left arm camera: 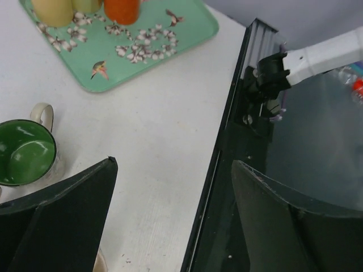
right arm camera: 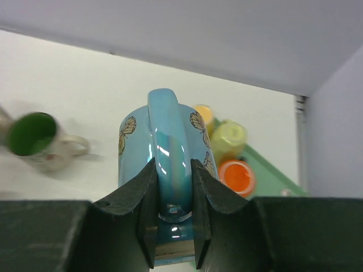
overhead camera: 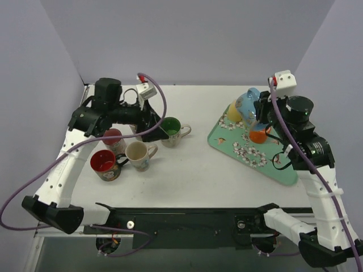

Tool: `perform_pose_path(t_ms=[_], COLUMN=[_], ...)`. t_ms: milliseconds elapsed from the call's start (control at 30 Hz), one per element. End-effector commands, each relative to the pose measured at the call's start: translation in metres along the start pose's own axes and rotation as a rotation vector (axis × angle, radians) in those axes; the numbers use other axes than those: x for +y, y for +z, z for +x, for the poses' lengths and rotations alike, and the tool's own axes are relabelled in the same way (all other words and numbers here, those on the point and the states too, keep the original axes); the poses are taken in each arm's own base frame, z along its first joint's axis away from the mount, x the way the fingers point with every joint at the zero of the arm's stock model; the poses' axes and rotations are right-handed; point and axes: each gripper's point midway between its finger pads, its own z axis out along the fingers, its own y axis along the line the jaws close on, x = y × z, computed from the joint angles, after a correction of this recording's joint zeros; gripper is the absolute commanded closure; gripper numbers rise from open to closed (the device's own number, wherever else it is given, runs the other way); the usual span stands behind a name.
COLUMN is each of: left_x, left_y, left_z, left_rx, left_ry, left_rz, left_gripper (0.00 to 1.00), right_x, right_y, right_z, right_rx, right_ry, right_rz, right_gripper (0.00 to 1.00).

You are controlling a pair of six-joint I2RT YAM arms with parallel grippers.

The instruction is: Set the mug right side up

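Right gripper [right arm camera: 173, 170] clamps the handle of the blue mug [right arm camera: 164, 141], fingers narrow on it; mug hangs over the far end of the tray [overhead camera: 283, 170], right side of table. Left gripper [left arm camera: 170, 164] spread wide, holding nothing, high above the table. Risk: handle is slim and glazed, so the mug may swing or slip during rotation and strike the orange cup [right arm camera: 238, 177] below. Mug mouth hidden in every view; exact tilt cannot be told.
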Motion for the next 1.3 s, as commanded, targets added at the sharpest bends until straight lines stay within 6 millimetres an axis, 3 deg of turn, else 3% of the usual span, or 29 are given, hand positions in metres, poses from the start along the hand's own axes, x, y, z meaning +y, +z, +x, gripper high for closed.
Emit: perform_pose_path(t_ms=[0, 167, 367, 533, 667, 733, 767, 800, 833, 900, 1000, 1033, 1067, 1100, 1133, 1167, 1200, 1233, 1267], left_x=[-0.042, -0.039, -0.038, -0.028, -0.050, -0.066, -0.072, -0.075, -0.078, -0.075, -0.059, -0.043, -0.035, -0.009, -0.003, 0.018, 0.027, 0.027, 0.017], left_y=[-0.039, -0.033, -0.023, -0.018, -0.012, -0.005, -0.004, -0.005, -0.009, -0.014, -0.011, -0.006, -0.003, 0.009, 0.013, 0.025, 0.033, 0.043, 0.055], left_z=[-0.053, -0.065, -0.072, -0.063, -0.055, -0.048, -0.046, -0.044, -0.052, -0.057, -0.054, -0.052, -0.042, -0.029, -0.011, 0.003, 0.022, 0.034, 0.054], left_rx=[-0.266, -0.320, -0.324, -0.304, -0.265, -0.227, -0.222, -0.213, -0.252, -0.277, -0.259, -0.264, -0.206, -0.178, -0.077, -0.014, 0.063, 0.114, 0.174], left_ry=[0.016, -0.066, -0.157, -0.138, -0.142, -0.160, -0.140, -0.184, -0.122, -0.137, -0.211, -0.202, -0.266, -0.181, -0.240, -0.144, -0.120, -0.046, -0.013], left_rz=[0.187, 0.263, 0.353, 0.305, 0.391, 0.453, 0.489, 0.503, 0.511, 0.486, 0.423, 0.355, 0.303, 0.162, 0.098, -0.059, -0.129, -0.176, -0.164], left_gripper=[0.08, 0.07, 0.11, 0.12, 0.14, 0.25, 0.41, 0.48, 0.68, 1.00, 1.00, 1.00, 1.00, 1.00, 1.00, 1.00, 1.00, 1.00, 1.00], right_x=[0.071, 0.123, 0.175, 0.190, 0.193, 0.196, 0.197, 0.199, 0.200, 0.203, 0.202, 0.204, 0.202, 0.198, 0.193, 0.177, 0.158, 0.142, 0.126], right_y=[-0.029, -0.070, -0.089, -0.098, -0.091, -0.088, -0.086, -0.083, -0.078, -0.071, -0.061, -0.051, -0.048, -0.038, -0.030, -0.020, -0.008, -0.003, 0.003], right_z=[-0.077, -0.106, -0.122, -0.133, -0.134, -0.135, -0.132, -0.131, -0.125, -0.116, -0.096, -0.078, -0.068, -0.048, -0.023, -0.012, 0.016, 0.026, 0.050], right_rx=[-0.343, -0.447, -0.481, -0.507, -0.500, -0.498, -0.489, -0.482, -0.471, -0.452, -0.420, -0.377, -0.355, -0.292, -0.200, -0.172, -0.086, -0.061, -0.009], right_ry=[0.378, 0.478, 0.557, 0.564, 0.553, 0.551, 0.546, 0.545, 0.539, 0.532, 0.512, 0.485, 0.472, 0.443, 0.414, 0.399, 0.381, 0.387, 0.374], right_rz=[-0.352, -0.615, -0.838, -0.912, -0.900, -0.903, -0.900, -0.894, -0.884, -0.870, -0.828, -0.797, -0.775, -0.714, -0.652, -0.540, -0.406, -0.322, -0.216], right_gripper=[1.00, 1.00, 1.00, 1.00, 1.00, 1.00, 1.00, 1.00, 1.00, 1.00, 1.00, 1.00, 0.85, 0.69, 0.26, 0.12, 0.09, 0.09, 0.08])
